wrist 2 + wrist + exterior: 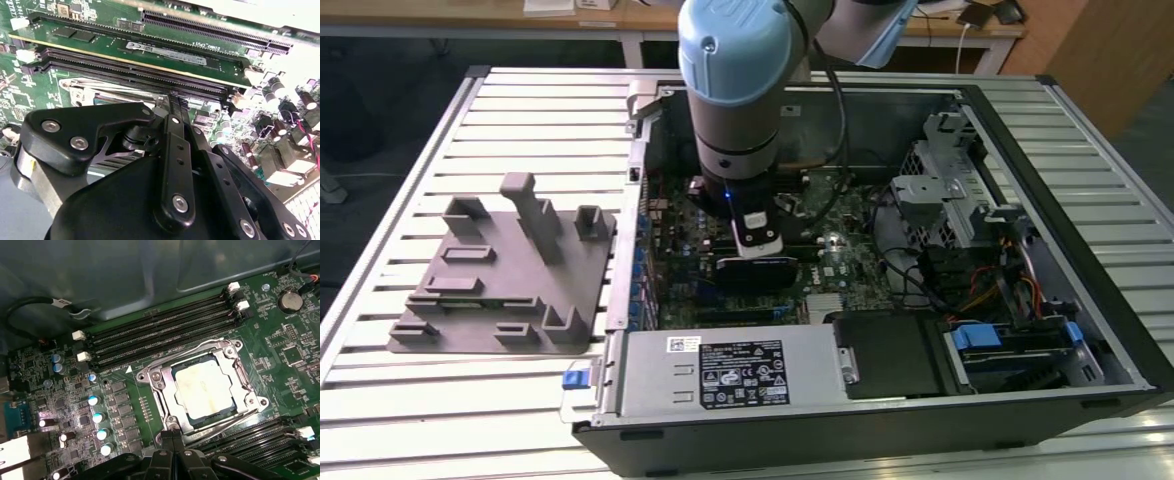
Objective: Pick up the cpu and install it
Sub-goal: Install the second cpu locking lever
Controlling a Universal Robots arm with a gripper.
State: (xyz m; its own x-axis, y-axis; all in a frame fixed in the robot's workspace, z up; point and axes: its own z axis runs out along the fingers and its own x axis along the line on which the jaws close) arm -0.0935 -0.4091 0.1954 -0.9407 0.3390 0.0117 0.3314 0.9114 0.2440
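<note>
The cpu [205, 389], a flat square chip with a pale silver top, lies inside the metal-framed motherboard socket [150, 376] in the first wrist view. My gripper [173, 434] hovers just off the socket's edge, with its black fingers pressed together and nothing between them. In the second wrist view the gripper [172, 100] points down at the board beside the memory slots, its linkage folded in. In the exterior view the arm reaches down into the open computer case, and the gripper [761, 248] is over the middle of the motherboard.
A grey plastic fixture block [507, 270] sits on the slatted table at the exterior view's left of the case [1067, 250]. Memory slots [160, 335] flank the socket. A power supply [720, 372], a drive cage [941, 200] and cables crowd the case.
</note>
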